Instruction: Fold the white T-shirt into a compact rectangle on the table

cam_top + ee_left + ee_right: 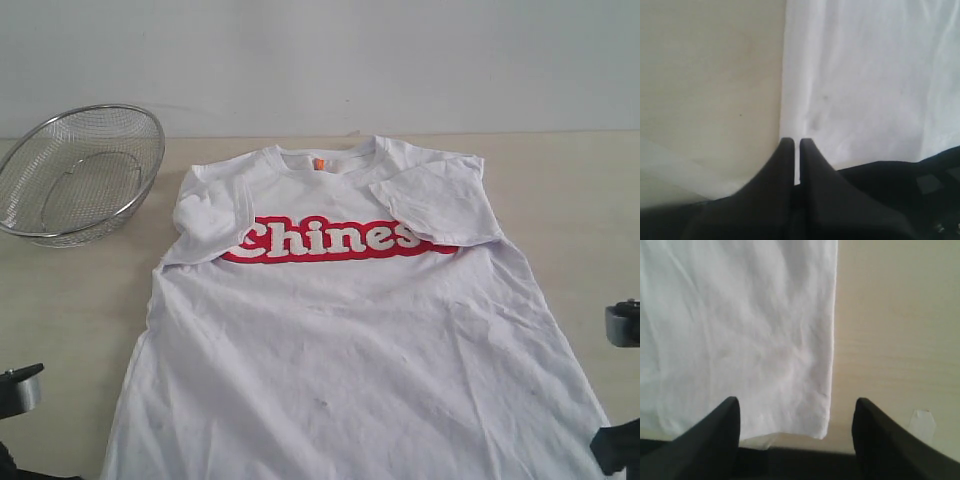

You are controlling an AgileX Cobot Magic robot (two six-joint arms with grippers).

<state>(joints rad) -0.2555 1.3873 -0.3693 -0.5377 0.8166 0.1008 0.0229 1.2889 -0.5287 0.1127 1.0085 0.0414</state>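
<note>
Our right gripper (796, 401) stands spread wide over one hem corner of the white T-shirt (350, 340); our left gripper (796, 141) is clenched at the opposite hem edge. We see the shirt flat on the table (560, 200), collar far, its long axis running away from both arms.

exterior: raised, near side of table (580, 200), faces far wall (400, 60), mid-range | left wrist: close, down onto shirt (865, 75) left edge | right wrist: close, down onto shirt right hem corner | overlap: exterior shows both edges
</note>
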